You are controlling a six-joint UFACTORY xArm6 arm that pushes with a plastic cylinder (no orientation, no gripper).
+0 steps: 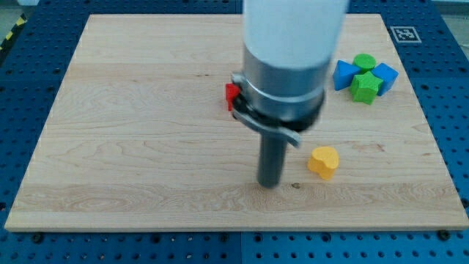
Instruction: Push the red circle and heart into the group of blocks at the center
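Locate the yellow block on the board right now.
The yellow heart block sits right of centre toward the view's bottom, just right of my tip, apart from it.

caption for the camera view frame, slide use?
My tip is left of yellow heart; red block half-hidden behind arm; blue-green cluster upper right.

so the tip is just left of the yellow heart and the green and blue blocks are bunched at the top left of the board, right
Not quite. The camera view shows the green and blue blocks bunched at the board's top right, not top left. The rest holds: my tip is just left of the yellow heart.
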